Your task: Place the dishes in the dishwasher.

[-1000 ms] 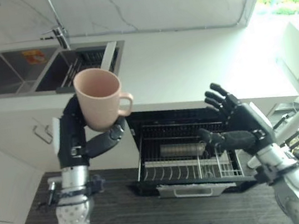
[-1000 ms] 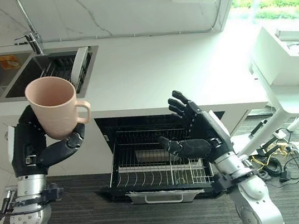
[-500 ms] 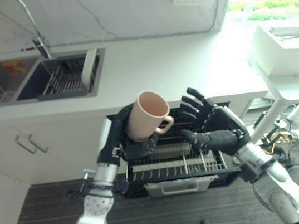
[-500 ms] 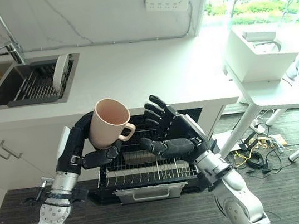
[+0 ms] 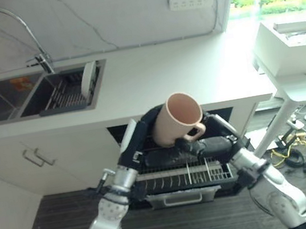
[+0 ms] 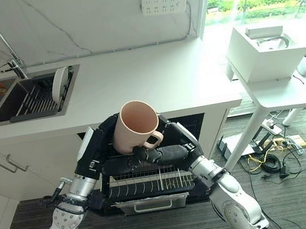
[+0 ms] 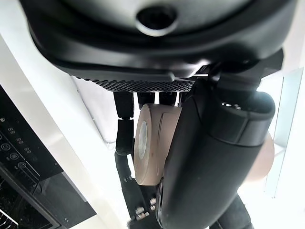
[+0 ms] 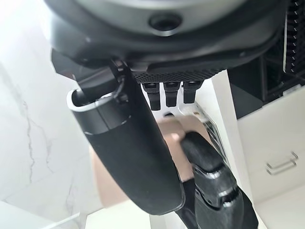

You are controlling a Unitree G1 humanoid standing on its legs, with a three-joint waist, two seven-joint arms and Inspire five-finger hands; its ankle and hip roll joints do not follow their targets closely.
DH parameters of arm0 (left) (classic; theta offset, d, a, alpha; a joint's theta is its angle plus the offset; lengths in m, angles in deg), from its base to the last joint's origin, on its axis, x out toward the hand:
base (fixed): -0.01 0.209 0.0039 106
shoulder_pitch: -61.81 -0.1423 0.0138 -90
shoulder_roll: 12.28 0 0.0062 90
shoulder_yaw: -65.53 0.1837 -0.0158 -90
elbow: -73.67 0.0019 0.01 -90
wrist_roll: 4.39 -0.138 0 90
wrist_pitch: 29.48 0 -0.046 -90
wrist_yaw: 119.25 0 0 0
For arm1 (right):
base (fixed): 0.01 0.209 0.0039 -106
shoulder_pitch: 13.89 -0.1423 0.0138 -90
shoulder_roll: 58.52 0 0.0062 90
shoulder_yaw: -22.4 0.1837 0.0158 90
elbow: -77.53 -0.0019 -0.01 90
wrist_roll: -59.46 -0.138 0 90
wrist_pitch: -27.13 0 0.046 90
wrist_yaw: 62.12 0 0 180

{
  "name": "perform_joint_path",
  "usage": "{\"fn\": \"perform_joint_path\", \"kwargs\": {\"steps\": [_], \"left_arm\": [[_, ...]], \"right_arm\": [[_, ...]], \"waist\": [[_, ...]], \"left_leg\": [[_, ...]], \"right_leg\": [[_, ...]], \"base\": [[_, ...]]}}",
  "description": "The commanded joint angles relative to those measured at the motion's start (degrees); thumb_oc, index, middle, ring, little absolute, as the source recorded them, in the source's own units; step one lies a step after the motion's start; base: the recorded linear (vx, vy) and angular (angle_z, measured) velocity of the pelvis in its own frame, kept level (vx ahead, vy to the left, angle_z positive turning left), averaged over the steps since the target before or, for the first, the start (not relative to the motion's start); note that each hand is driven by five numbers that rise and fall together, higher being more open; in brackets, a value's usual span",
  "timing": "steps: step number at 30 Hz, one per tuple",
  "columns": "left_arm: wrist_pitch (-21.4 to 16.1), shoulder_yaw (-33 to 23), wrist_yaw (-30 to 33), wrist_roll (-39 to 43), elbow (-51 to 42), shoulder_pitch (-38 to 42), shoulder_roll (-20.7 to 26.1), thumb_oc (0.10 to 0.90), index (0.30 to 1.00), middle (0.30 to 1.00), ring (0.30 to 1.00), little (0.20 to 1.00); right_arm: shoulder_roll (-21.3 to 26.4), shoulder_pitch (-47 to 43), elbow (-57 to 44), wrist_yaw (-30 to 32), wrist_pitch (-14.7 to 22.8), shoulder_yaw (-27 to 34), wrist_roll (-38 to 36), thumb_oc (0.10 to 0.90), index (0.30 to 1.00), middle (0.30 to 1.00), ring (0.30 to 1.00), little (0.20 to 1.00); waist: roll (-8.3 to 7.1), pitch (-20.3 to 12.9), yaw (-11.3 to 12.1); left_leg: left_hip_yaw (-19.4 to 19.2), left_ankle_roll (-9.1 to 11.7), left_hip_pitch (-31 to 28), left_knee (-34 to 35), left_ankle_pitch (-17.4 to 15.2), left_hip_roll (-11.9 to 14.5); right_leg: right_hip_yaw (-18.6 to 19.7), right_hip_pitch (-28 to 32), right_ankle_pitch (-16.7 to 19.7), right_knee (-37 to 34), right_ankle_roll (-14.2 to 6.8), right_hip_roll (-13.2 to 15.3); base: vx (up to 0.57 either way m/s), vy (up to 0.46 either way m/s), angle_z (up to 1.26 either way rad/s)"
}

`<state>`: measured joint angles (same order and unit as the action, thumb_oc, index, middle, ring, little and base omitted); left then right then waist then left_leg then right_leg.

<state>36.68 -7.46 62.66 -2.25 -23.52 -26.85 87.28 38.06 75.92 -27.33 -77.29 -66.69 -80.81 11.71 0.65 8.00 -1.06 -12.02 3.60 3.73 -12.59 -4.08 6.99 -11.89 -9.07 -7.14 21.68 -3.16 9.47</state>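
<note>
Right now I see the open dishwasher [image 6: 151, 178] under the table's [image 6: 137, 88] front edge, its rack pulled out. My left hand [image 6: 110, 152] curls round the pink mug [image 6: 134, 126] above it; my right hand [image 6: 172, 149] is open against the mug's handle side.

The left hand [image 6: 109, 150] has carried the pink mug [image 6: 134, 126] from beside the sink across to above the open dishwasher rack [image 6: 151, 181]. The right hand [image 6: 172, 149] has moved in, now touching the mug.
</note>
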Motion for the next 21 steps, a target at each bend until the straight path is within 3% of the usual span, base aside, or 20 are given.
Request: {"fn": "perform_joint_path", "kwargs": {"steps": [1,9,21], "left_arm": [[-6.2,-0.3,2.53,3.28,-3.34,6.88,0.07,0.4,0.3,0.3,0.3,0.3],[-5.45,1.79,8.39,-2.44,-2.76,7.86,-0.08,0.4,0.3,0.3,0.3,0.3],[-5.66,4.54,16.46,-6.1,-0.08,8.26,-1.37,0.4,0.3,0.3,0.3,0.3]], "right_arm": [[-3.36,-6.49,-3.55,-1.36,4.24,1.23,-3.78,0.8,0.9,0.9,0.9,0.9],[-4.73,-7.93,-5.99,-1.19,5.86,-1.77,-5.55,0.8,0.9,0.9,0.9,0.9],[-7.59,-9.14,-7.83,5.81,13.92,-3.25,-8.49,0.8,0.9,0.9,0.9,0.9]], "waist": [[-2.13,-3.18,0.81],[-2.12,-3.31,1.02],[-2.07,-3.36,0.92]], "left_leg": [[2.54,0.8,-0.86,-4.6,-8.82,1.03],[2.73,0.52,-1.13,-4.6,-9.19,0.78],[2.37,0.18,-1.38,-4.6,-9.46,0.76]], "right_leg": [[0.67,4.69,-1.56,-4.49,-5.1,0.19],[0.88,4.77,-1.62,-4.49,-5.19,0.27],[1.08,4.76,-1.61,-4.49,-5.12,0.34]], "base": [[0.0,0.0,0.0],[-0.01,0.002,0.0],[-0.01,0.004,0.01]]}}
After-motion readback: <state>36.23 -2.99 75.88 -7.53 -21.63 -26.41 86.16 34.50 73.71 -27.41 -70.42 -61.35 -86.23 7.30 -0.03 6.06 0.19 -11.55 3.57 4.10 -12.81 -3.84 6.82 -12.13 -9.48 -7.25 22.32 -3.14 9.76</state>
